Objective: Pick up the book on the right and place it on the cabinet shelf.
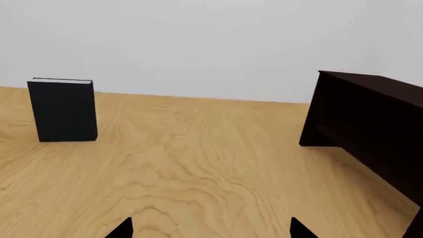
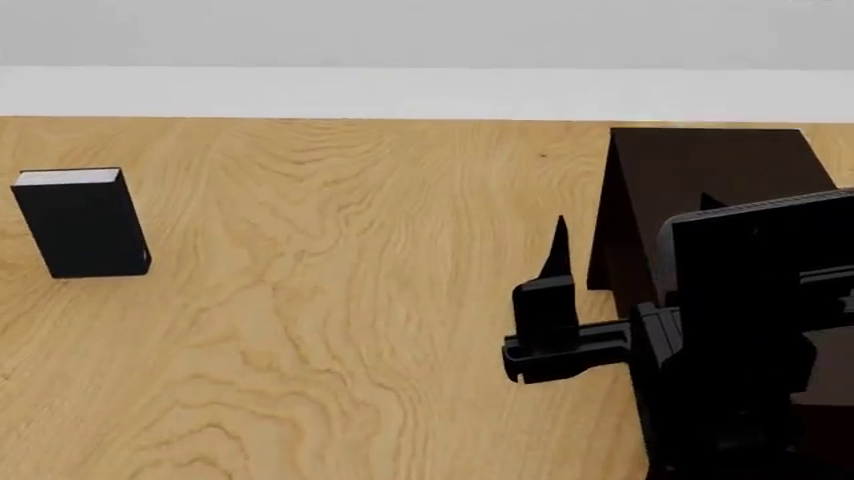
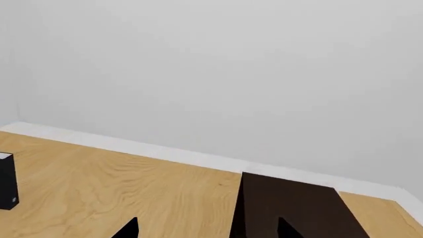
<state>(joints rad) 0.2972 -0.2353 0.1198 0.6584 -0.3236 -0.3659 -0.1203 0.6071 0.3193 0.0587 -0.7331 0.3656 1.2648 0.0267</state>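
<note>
Book on the right, the light grey one, is not shown in any of the three views, so its place cannot be told; part of the table's (image 2: 334, 250) right side is hidden in the head view behind the right arm (image 2: 734, 330).

The dark brown cabinet (image 2: 694, 170) is set on the wooden table at the right, towards the far edge, and its shelf board cannot be made out from these angles. A black book (image 2: 83, 225) with white page edges is stood upright at the far left, well apart from the cabinet.

The right gripper (image 2: 634, 240) is held above the table just in front of the cabinet, its fingers spread wide and nothing gripped between them. In the right wrist view only the two dark fingertips are seen, with open air and the cabinet's top beyond.

The left gripper (image 1: 211, 230) is likewise parted wide and empty. Bare table lies between its tips, with the black book seen to one side and the cabinet to the other.
</note>
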